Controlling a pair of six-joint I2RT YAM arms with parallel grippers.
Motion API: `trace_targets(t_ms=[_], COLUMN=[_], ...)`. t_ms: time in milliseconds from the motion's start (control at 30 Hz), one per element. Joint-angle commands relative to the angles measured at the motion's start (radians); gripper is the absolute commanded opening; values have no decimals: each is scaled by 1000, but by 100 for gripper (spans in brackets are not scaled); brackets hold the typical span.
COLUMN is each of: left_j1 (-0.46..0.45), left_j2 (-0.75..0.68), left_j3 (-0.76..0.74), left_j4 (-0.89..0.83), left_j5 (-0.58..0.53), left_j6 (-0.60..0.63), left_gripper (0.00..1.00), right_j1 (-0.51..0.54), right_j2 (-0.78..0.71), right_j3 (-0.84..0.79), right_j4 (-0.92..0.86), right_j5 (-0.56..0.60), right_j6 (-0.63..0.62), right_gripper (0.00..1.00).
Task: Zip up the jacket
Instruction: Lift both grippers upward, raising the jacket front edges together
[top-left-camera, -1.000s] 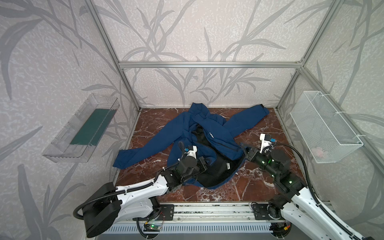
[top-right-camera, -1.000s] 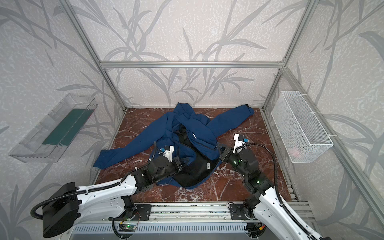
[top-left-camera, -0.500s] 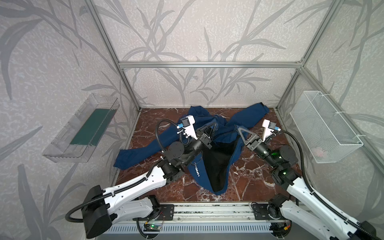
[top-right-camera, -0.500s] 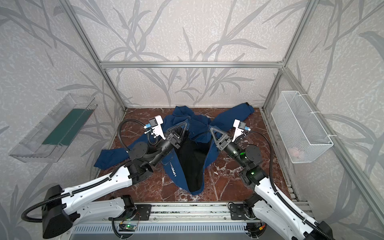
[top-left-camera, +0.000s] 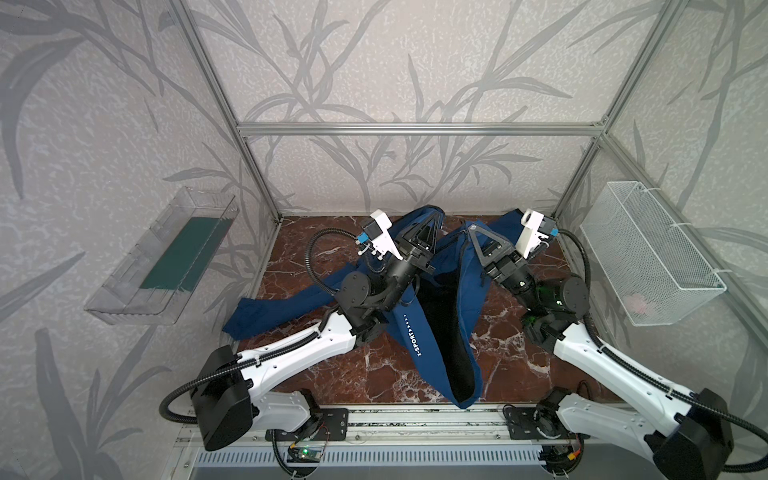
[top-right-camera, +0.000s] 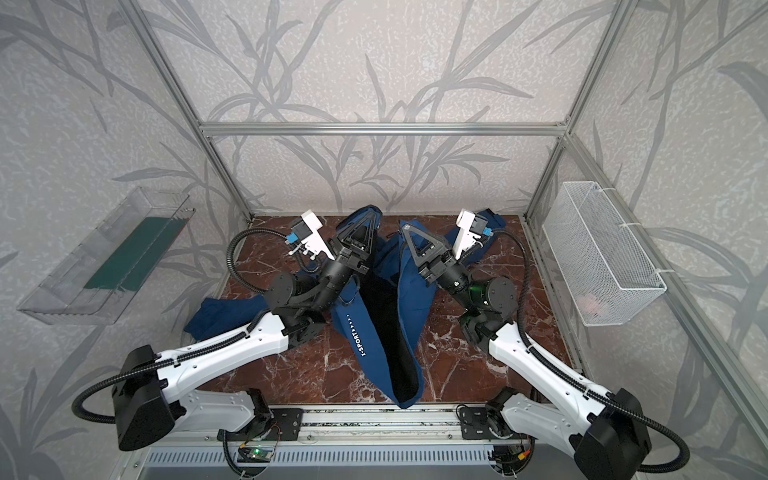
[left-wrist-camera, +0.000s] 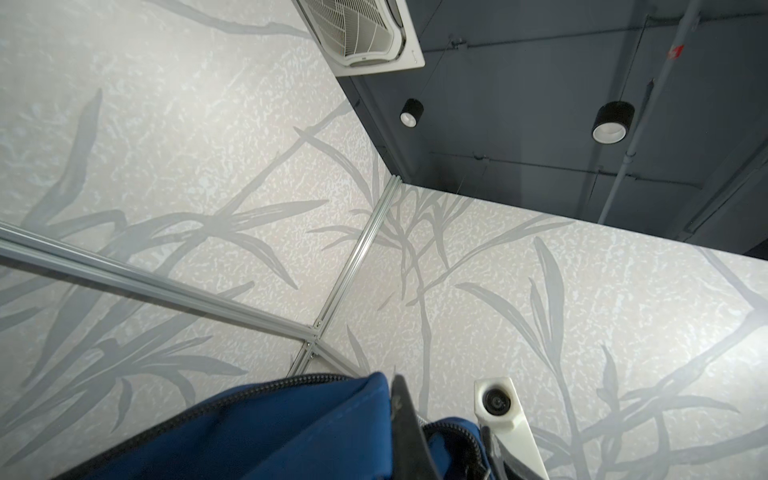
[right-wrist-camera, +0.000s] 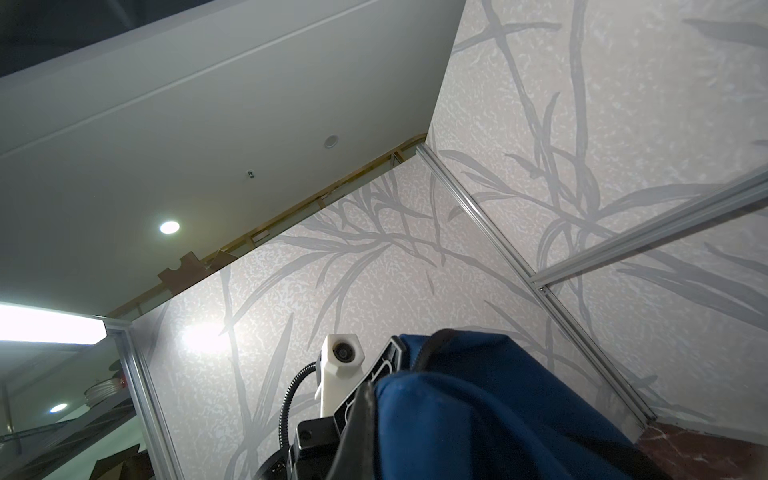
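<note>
The jacket (top-left-camera: 469, 286) hangs in the middle of the cell, pinched up at two points on its front edges so the smooth navy cloth falls in a long V down to a point by the front rail. Matte black lining (top-left-camera: 442, 332) fills the open gap between the panels, and white lettering (top-left-camera: 413, 343) runs down the left panel. One sleeve (top-left-camera: 253, 318) trails flat on the red-brown marbled floor (top-left-camera: 353, 374).

The left gripper (top-left-camera: 433, 216) is clamped on the left edge and the right gripper (top-left-camera: 471, 227) on the right edge, their black triangular fingers closed on cloth. The left wrist view shows dark zipper teeth (left-wrist-camera: 266, 388) along the navy hem.

A clear plastic tray (top-left-camera: 124, 291) sits on the left wall and a white wire basket (top-left-camera: 673, 291) on the right wall.
</note>
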Motion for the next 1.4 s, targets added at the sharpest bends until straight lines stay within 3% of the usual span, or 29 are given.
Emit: trace_targets(t_ms=[0,300,700,1167,1367], left_j1=[2,3,-5,-20,-43], left_j2=[22,99,156,196,212], left_j3=[61,122,200,348,411], left_j4=[165,279,312,312,312], left_j5=[33,62,89,219,255], left_j6=[-21,-112,-163,-71,51], left_gripper=[0,0,0,0,0], right_j1=[11,35,55,118,171], right_j2=[18,107,142,197,195], right_j3=[53,105,167,315,355], right_j4=[204,321,321,321,321], right_j5=[29,49,48,61,85], right_j6=[59,105,88,63,-7], right_gripper=[0,0,0,0,0])
